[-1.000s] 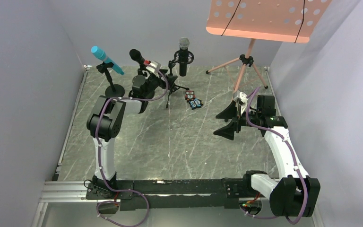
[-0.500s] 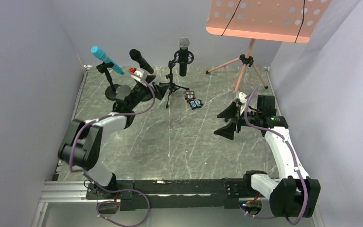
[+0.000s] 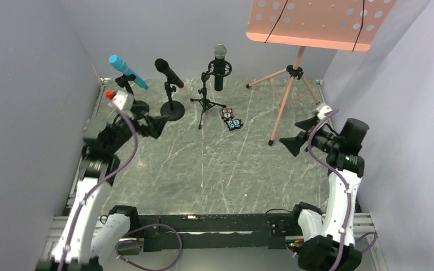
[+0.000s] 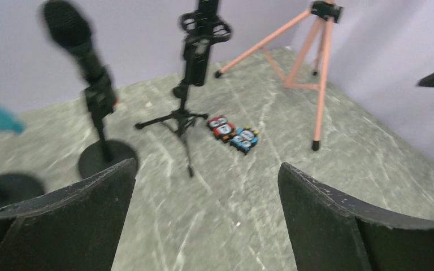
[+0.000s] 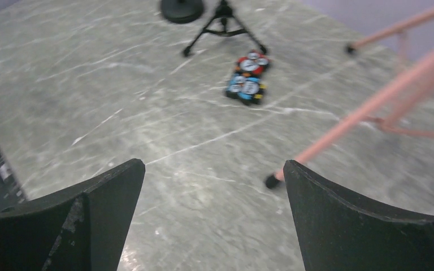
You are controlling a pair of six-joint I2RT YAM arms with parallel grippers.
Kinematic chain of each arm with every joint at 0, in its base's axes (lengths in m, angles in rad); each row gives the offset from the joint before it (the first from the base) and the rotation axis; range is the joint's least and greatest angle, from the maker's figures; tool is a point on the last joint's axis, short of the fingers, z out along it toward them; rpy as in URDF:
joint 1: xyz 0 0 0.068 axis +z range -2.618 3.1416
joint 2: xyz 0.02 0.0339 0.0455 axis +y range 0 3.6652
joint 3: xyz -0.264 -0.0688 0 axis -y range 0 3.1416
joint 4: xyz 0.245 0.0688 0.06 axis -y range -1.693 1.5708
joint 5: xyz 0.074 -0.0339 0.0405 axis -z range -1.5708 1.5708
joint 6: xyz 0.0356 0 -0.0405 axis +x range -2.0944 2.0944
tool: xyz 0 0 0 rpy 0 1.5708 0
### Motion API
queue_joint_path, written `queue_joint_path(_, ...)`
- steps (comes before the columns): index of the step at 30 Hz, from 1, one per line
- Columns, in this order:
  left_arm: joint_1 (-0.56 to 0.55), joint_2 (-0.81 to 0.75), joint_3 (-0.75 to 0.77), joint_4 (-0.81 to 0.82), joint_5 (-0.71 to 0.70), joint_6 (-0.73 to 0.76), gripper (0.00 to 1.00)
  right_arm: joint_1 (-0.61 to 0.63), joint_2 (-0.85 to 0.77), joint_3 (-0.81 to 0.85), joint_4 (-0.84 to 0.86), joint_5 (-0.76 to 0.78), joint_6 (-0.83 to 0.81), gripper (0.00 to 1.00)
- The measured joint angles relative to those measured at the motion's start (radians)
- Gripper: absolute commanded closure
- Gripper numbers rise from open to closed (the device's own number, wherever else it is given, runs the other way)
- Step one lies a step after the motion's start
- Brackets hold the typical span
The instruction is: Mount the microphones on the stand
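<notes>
Tabletop (image 3: 215, 169) is pretty much open in the middle now, because both arms have backed off to their own sides. The big salmon music stand (image 3: 316, 22) hasn't budged at the far right.

The real change is the left arm (image 3: 99, 164). A second ago it was stretched in at the middle stand (image 3: 172, 110), working on the black microphone (image 3: 168, 71). Now it's swung away to the left wall and the left fingers (image 3: 152, 123) are spread wide, pinching nothing. The right arm (image 3: 339, 180) has pulled away toward the right wall too, and the right fingers (image 3: 298, 135) are also spread and empty.

The black microphone stays put in its clip, tilted, with nobody touching it. The blue microphone (image 3: 125, 70) sits on the left stand and the silver-headed microphone (image 3: 220, 66) hangs on the little tripod (image 3: 205, 101). So all three are mounted, and I'd call the job basically done.

The small toy blocks (image 3: 231, 119) near the tripod haven't moved.
</notes>
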Motion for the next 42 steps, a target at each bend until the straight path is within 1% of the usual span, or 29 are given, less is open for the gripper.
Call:
queue_joint_path(2, 0.074, -0.124, -0.048, -0.078, 0.000, -0.003, 0.01, -0.084, -0.026, 0.000, 0.054, 0.008, 0.074, 0.00)
queue_joint_path(4, 0.174, -0.248, -0.105, -0.147, 0.008, -0.008, 0.01, -0.161, -0.035, 0.000, 0.103, 0.019, 0.153, 0.00)
queue_joint_path(7, 0.296, -0.369, -0.168, -0.254, 0.008, -0.002, 0.01, -0.257, -0.026, 0.000, 0.155, 0.068, 0.286, 0.00)
queue_joint_path(9, 0.315, -0.407, -0.202, -0.310, -0.007, 0.015, 0.01, -0.289, -0.015, 0.004, 0.170, 0.151, 0.378, 0.00)
queue_joint_path(13, 0.317, -0.536, -0.319, -0.402, -0.049, 0.040, 0.01, -0.299, -0.010, 0.005, 0.183, 0.346, 0.528, 0.00)
queue_joint_path(15, 0.316, -0.578, -0.331, -0.436, -0.057, 0.050, 0.01, -0.299, -0.027, -0.024, 0.220, 0.418, 0.588, 0.00)
queue_joint_path(19, 0.316, -0.591, -0.330, -0.434, -0.065, 0.064, 0.01, -0.299, -0.090, -0.117, 0.256, 0.516, 0.686, 0.00)
queue_joint_path(23, 0.316, -0.590, -0.330, -0.434, -0.064, 0.064, 0.01, -0.299, -0.129, -0.147, 0.283, 0.567, 0.730, 0.00)
queue_joint_path(30, 0.316, -0.602, -0.330, -0.433, -0.064, 0.064, 0.01, -0.299, -0.149, -0.148, 0.321, 0.595, 0.747, 0.00)
queue_joint_path(42, 0.316, -0.624, -0.330, -0.433, -0.063, 0.064, 0.01, -0.299, -0.147, -0.157, 0.333, 0.595, 0.753, 0.00)
